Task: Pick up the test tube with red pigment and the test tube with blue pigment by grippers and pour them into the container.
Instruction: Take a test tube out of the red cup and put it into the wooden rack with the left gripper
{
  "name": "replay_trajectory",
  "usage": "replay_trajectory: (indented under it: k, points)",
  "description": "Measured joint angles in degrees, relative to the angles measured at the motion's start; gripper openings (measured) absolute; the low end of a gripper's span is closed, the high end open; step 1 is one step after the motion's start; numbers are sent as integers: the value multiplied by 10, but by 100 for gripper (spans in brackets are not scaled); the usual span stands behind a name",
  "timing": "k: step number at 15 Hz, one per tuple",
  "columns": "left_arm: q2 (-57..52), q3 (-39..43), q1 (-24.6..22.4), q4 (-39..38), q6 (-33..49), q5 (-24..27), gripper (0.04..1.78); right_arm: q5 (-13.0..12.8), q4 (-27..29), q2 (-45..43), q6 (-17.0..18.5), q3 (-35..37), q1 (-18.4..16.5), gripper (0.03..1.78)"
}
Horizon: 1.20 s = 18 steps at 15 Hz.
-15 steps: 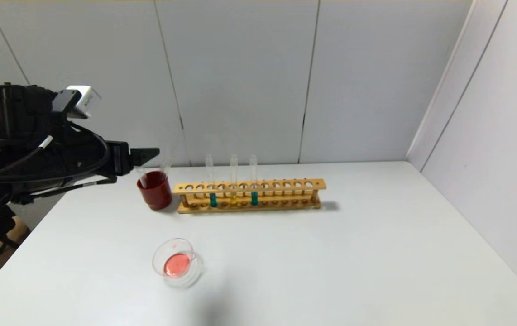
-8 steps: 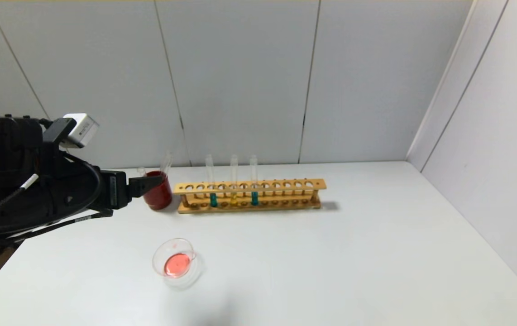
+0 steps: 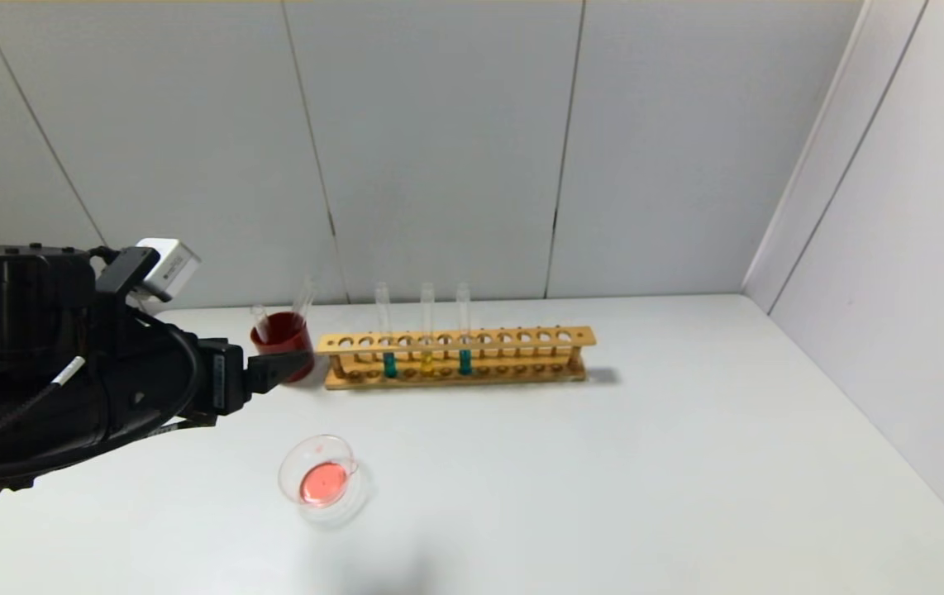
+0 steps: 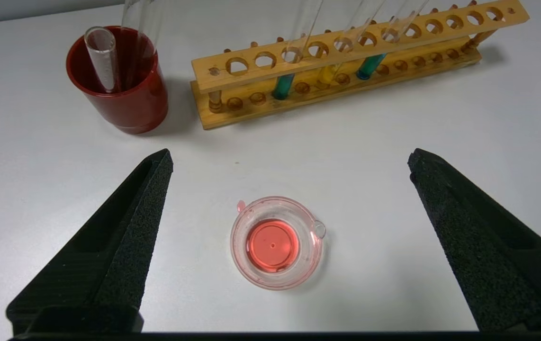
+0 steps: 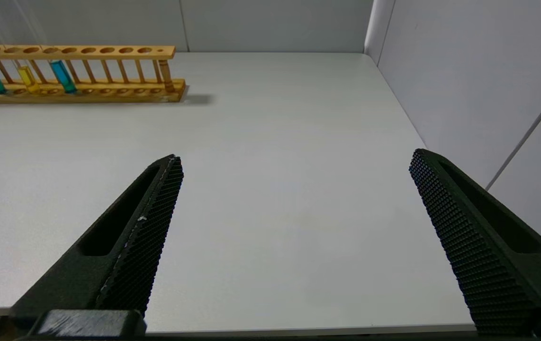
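The left gripper (image 4: pixel 289 161) hangs above the white table (image 3: pixel 646 463) with its jaws spread wide and nothing between them; in its wrist view the container (image 4: pixel 276 242), a low clear glass dish with a pouring lip, sits on the table between the two fingertips (image 4: pixel 154 173) and below them, holding a shallow pool of orange-red liquid; beyond the fingertips stands a dark red cup (image 4: pixel 119 80) with two empty clear tubes (image 4: pixel 102 59) leaning inside it; just beside the cup, farther along, a wooden test tube rack (image 4: pixel 346 61) holds three upright tubes, one with teal liquid (image 4: pixel 282 85), one with yellow liquid (image 4: pixel 327 73), and the test tube with blue pigment (image 4: pixel 369 66); which of the cup's empty tubes carried the red pigment cannot be told. The right gripper (image 5: pixel 294 163) is parked high above the table, jaws wide apart and empty, the rack's end (image 5: pixel 161 71) well beyond its fingers.
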<state>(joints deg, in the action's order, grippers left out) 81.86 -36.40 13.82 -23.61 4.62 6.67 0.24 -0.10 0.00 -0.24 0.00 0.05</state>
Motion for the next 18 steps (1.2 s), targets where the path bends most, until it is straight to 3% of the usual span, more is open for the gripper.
replay_trajectory:
  k: [15, 18]
  points:
    - [25, -4, 9, -31, -51, -5, 175, 0, -1, 0, 0, 0, -1, 175]
    - [58, 4, 22, -106, -62, -16, 175, 0, -1, 0, 0, 0, 0, 175]
